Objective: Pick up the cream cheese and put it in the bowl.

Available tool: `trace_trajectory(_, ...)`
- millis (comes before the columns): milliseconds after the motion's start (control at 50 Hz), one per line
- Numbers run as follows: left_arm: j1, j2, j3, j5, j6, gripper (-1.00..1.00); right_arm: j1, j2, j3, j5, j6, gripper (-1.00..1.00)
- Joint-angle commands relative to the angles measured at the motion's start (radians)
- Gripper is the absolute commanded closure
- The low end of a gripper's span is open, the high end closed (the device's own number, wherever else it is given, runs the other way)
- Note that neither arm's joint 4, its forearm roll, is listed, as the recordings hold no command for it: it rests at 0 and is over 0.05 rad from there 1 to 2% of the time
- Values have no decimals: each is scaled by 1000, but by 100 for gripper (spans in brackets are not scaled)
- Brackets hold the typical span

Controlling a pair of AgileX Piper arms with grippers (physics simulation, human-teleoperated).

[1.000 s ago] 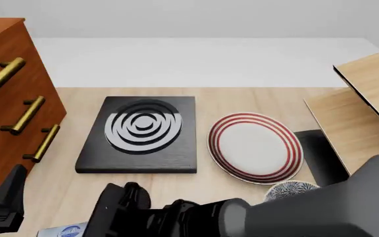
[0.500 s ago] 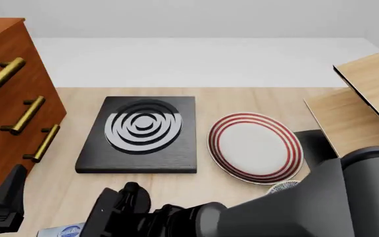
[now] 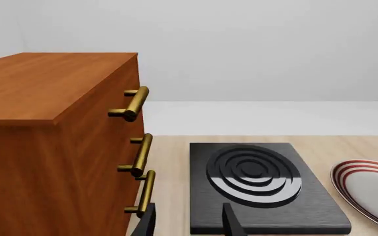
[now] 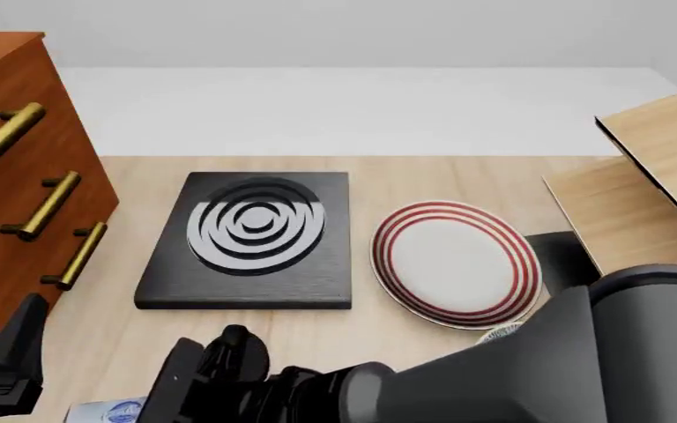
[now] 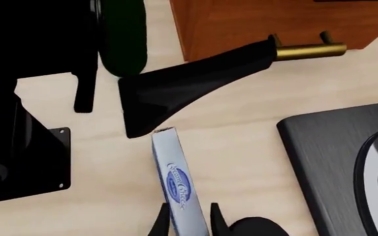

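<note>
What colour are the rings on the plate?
Red rings on a white plate, clearest in the front view.

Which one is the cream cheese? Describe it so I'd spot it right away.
Find the wooden dresser on the table's left. The cream cheese lies on the bare tabletop near its base, at the near edge, between the right gripper's fingertips. It is the only small silver box with a blue oval logo.

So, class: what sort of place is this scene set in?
Probably a simulated kitchen tabletop: a black stove burner, a red-ringed plate and a wooden drawer cabinet on a light wooden table.
</note>
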Motion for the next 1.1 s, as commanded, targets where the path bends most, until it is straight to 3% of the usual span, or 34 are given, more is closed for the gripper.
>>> trace_trajectory(20,0,0,0,0,0,-100,5,16,11,14,12,100)
trace_trajectory(480,0,0,0,0,0,-100,22,-69,57,34,3,100)
trace_trajectory(820,0,0,0,0,0,-100,29,-280,213,51,-44,100)
trace_trajectory(1100,0,0,0,0,0,-100,18,-449,355,60,-48,100)
